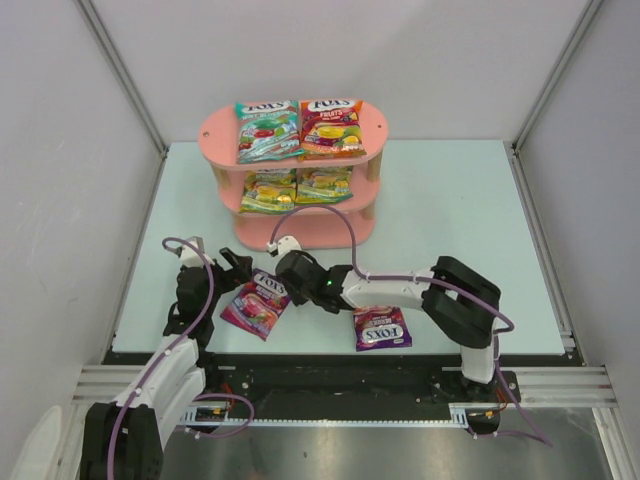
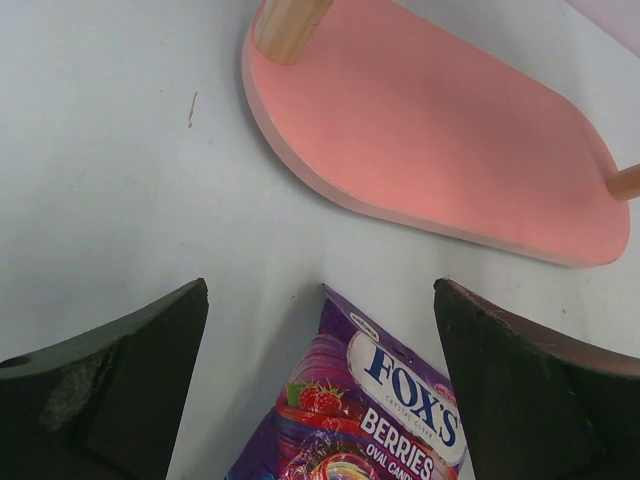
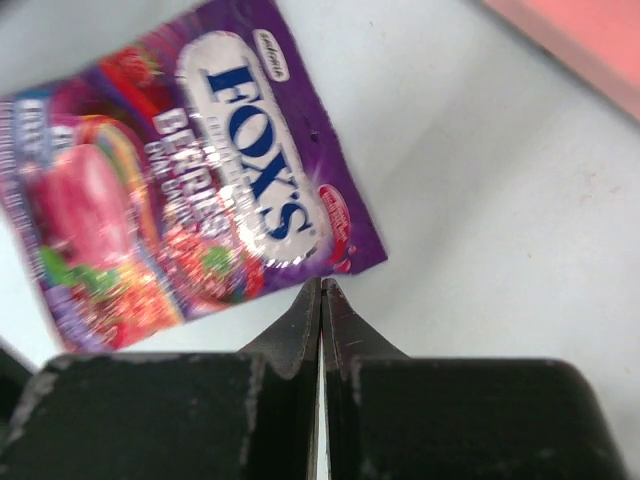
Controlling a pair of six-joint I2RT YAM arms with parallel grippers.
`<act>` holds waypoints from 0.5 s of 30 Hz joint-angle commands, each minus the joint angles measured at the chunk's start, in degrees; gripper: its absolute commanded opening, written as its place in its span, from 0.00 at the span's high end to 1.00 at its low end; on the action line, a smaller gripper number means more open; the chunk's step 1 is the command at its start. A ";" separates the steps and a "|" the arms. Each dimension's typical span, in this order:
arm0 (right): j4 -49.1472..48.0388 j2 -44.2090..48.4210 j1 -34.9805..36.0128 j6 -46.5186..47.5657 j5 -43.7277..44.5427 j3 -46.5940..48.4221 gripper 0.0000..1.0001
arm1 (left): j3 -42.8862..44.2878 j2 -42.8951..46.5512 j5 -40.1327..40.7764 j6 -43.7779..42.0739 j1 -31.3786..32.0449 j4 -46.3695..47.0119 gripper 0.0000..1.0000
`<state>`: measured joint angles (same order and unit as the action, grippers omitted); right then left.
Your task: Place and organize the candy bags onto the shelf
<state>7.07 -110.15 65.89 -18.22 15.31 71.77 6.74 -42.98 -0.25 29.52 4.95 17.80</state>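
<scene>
The pink shelf [image 1: 293, 180] stands far back on the table [image 1: 450, 220], four candy bags [image 1: 268, 130] on its top two boards. A purple bag [image 2: 370, 410] lies flat below and beside the wide-spread fingers of my left claw [image 2: 320, 290]; my right claw [image 3: 320, 290] is closed tight, empty, at its edge.

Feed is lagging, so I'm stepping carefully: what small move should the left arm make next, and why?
Probably lower the left pincer and close on the purple bag. It is open and held above the table beside that bag, and the shelf has a bare bottom board.
</scene>
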 commanded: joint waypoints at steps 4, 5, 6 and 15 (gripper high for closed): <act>5.84 16.53 4.07 -0.93 8.23 -5.48 1.00 | 0.99 0.62 -0.36 0.10 -0.38 1.36 0.00; 6.72 18.63 3.99 -2.16 9.03 -6.89 0.99 | 0.99 0.62 -0.36 0.10 -0.47 1.36 0.00; 7.60 20.57 3.55 -5.04 9.56 -8.30 1.00 | 0.99 0.53 -0.28 0.10 -0.47 1.36 0.00; 29.12 42.64 -4.62 -22.98 19.66 -20.96 1.00 | 1.08 0.44 -0.19 0.19 -0.47 1.36 0.00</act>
<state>23.55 -73.10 63.55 -30.44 28.16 52.93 6.74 -42.96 -0.23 29.52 4.95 17.85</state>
